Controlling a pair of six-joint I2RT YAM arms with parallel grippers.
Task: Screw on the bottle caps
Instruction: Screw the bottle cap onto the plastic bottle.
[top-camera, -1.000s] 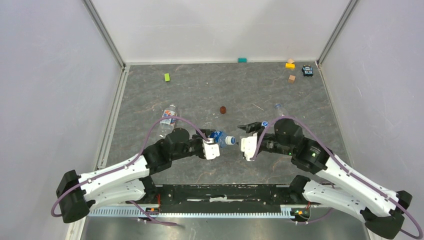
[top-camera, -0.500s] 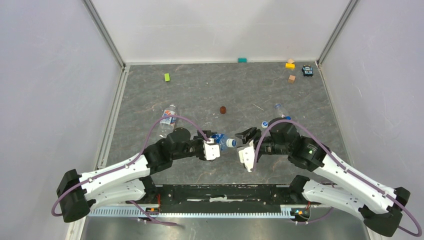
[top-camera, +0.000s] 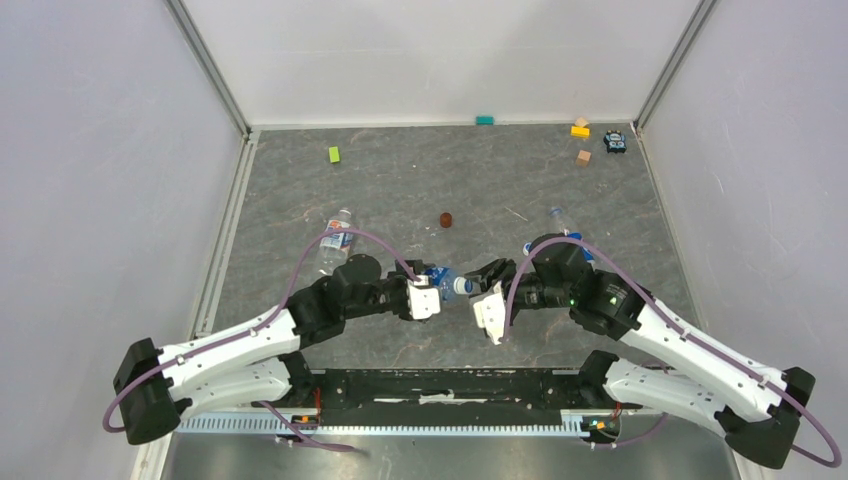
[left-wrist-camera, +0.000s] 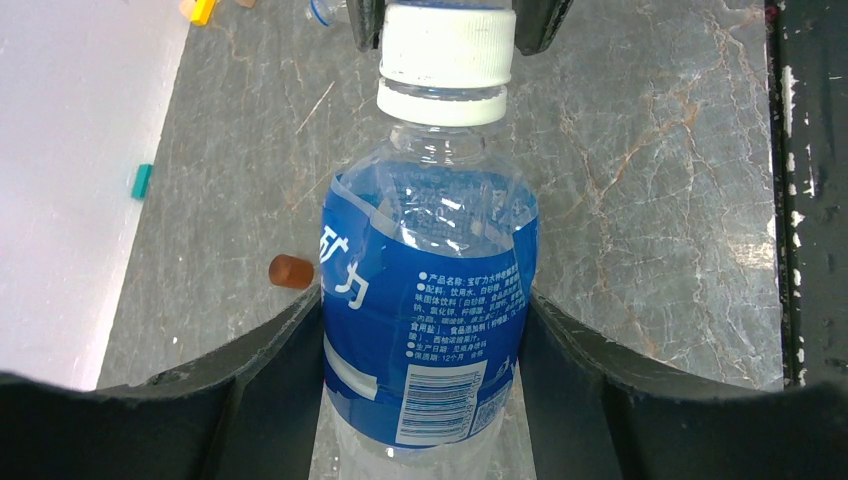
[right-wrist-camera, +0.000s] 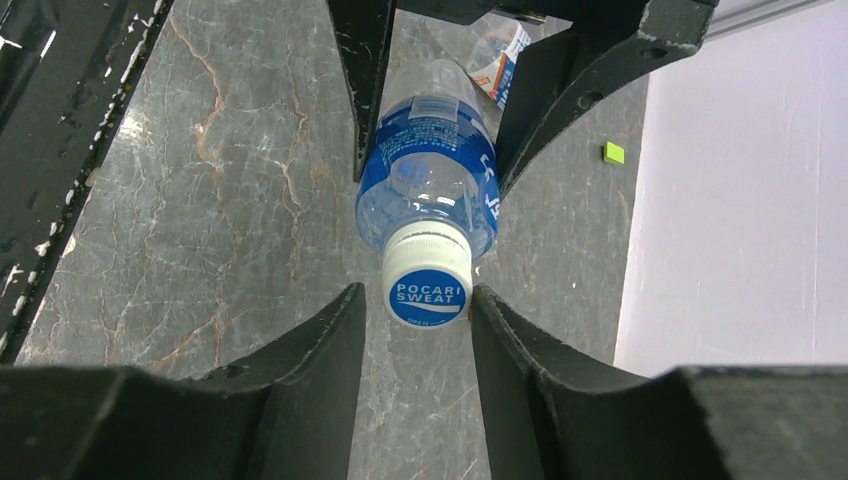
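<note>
My left fingers (left-wrist-camera: 270, 350) are clamped on the label of one bottle (left-wrist-camera: 430, 300), holding it on its side over the worktop (left-wrist-camera: 650, 200), neck toward my right arm. My right fingers (right-wrist-camera: 320, 340) are spread either side of its cap (right-wrist-camera: 428, 290), not yet pinching it, as far as I can see. I judge this the tightening step: next I close on the cap and twist. Farther out lie two more bottles (top-camera: 337, 238) (top-camera: 560, 218).

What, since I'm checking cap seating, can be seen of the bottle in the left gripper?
The bottle is small, clear plastic, its blue label carrying white print and a barcode. The left gripper clamps its body; its white cap, printed Pocari Sweat, sits on the neck inside the right gripper, contact unclear.
</note>
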